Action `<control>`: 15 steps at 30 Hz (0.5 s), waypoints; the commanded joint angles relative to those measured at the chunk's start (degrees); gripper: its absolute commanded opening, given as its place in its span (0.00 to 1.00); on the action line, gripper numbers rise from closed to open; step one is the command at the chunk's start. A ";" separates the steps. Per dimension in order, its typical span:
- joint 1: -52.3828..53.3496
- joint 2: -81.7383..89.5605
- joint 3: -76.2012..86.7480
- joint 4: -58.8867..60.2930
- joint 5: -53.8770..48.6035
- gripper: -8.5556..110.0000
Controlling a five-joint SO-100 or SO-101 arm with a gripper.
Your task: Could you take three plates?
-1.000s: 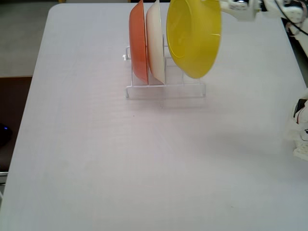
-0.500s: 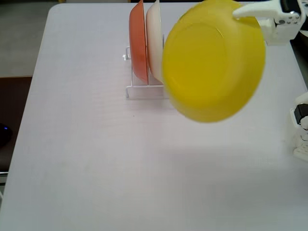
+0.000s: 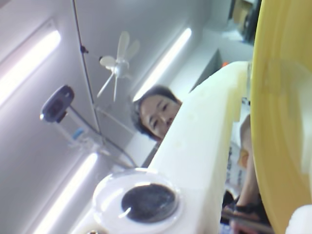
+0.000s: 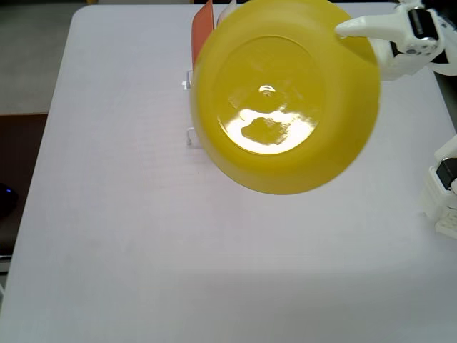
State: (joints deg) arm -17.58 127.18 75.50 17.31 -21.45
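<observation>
The yellow plate is lifted high above the white table, close to the fixed camera, and hides what lies under it. My white gripper is shut on its upper right rim. In the wrist view the plate fills the right side, pressed against one white finger of the gripper. A pale sliver behind the yellow plate may be the cream-white plate. The light blue plate is out of view.
An orange plate stands on edge in a white rack at the table's top middle, mostly hidden by the yellow plate. A white arm part sits at the right edge. The wrist view shows a ceiling, a fan, a webcam and a person.
</observation>
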 commanded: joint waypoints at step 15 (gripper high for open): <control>-0.35 -1.41 -0.70 -4.39 -0.35 0.07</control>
State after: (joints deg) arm -17.67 125.51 75.67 14.77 -21.53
